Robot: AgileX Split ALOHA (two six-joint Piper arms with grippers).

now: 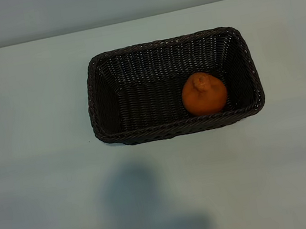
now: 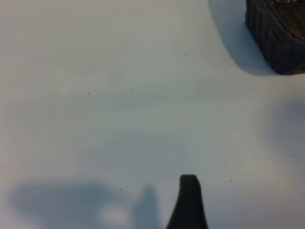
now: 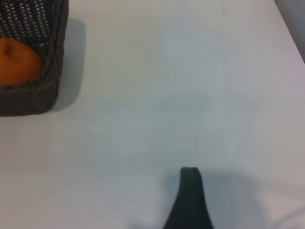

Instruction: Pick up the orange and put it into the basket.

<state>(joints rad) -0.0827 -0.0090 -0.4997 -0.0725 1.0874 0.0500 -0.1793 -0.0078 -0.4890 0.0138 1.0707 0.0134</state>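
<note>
Currently I see the small round dimpled orange (image 1: 204,94) lying inside the dark brown woven wicker basket (image 1: 99,100), toward its right end, well apart from both grippers. Right gripper (image 3: 189,200) hovers over bare white table (image 1: 29,111), jaws spread, empty. Left gripper (image 2: 188,202) likewise spread, parked beside the basket.

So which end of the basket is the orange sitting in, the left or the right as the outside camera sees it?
The right end: the small round orange fruit lies against the near-right corner of the dark brown woven wicker basket, whose left end holds nothing.
</note>
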